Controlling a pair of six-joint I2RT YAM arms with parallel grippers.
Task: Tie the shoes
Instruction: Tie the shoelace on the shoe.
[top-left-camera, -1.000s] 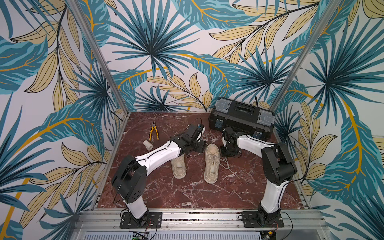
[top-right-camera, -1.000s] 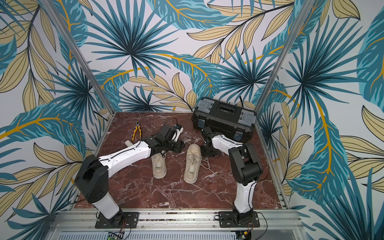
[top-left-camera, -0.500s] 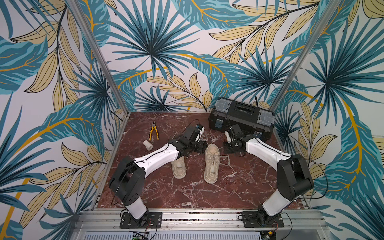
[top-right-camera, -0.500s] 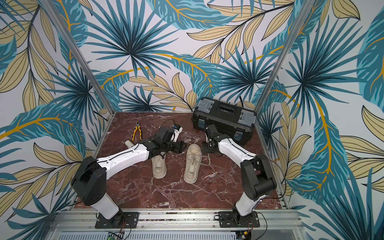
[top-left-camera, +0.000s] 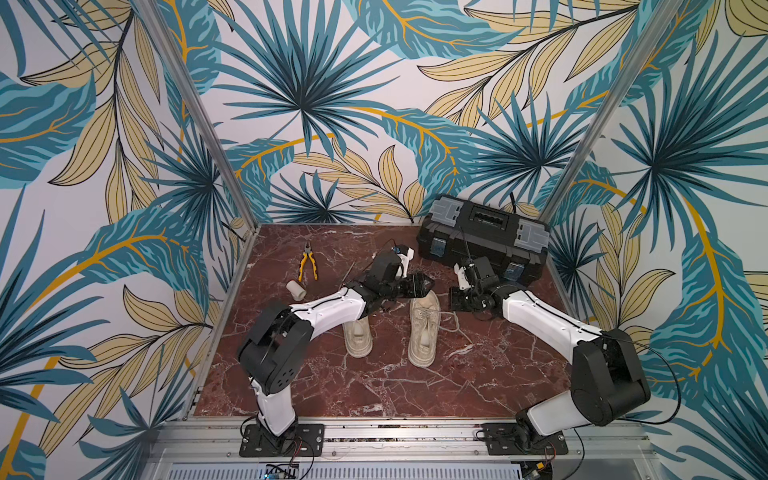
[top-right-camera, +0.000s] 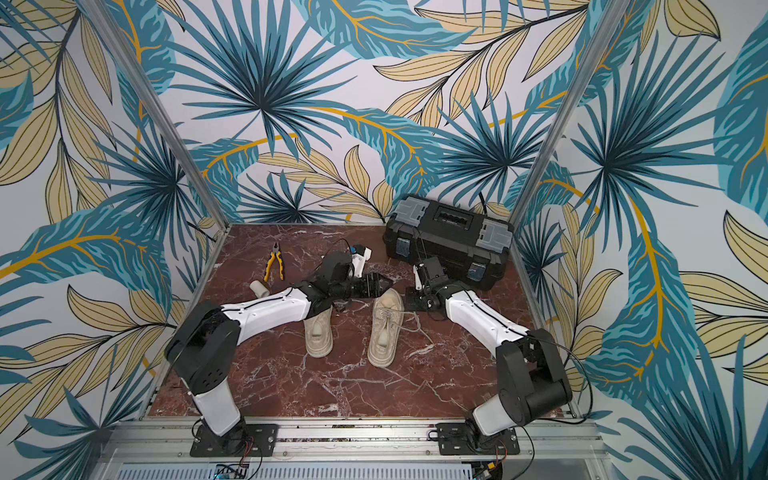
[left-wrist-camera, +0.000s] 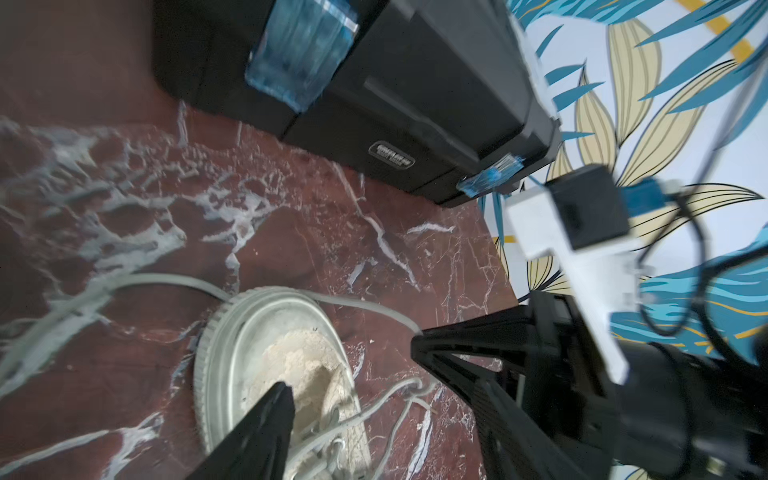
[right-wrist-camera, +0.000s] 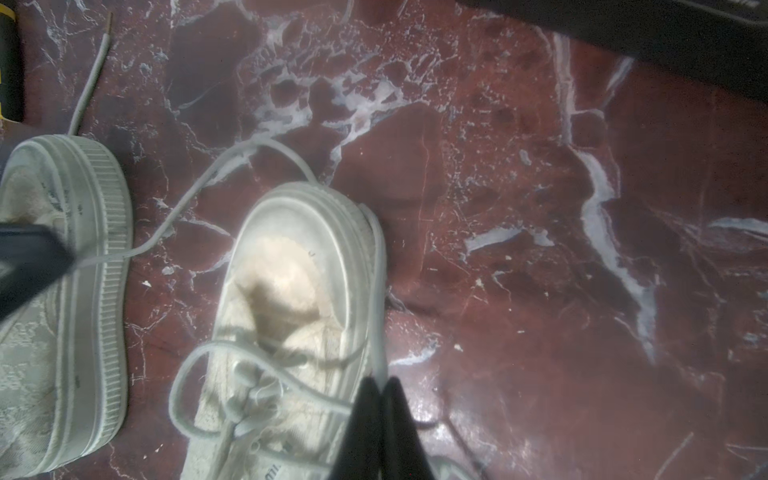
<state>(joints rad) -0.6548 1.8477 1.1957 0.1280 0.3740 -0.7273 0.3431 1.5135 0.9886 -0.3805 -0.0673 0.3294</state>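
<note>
shoes (top-left-camera: 423, 332): pair, cream canvas, ridged pale soles, laid side by side on red marble table (top-left-camera: 374, 390), long axes near-to-far, toes away.
lace (right-wrist-camera: 377, 291): limp cord, looped round one toe.
right gripper (right-wrist-camera: 380, 382): jaws pressed together, lace seemingly pinched beside the sole.
left gripper (left-wrist-camera: 349, 360): jaws spread astride that toe.
toolbox (top-left-camera: 482, 237): hard black plastic, beyond.

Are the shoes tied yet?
Not yet. Done: no bow shows. The shoe by the right arm has its lace loose around its toe. In hand: the right gripper is shut at that lace; the left gripper is open. Left: a bow here, then maybe the other shoe.
</note>
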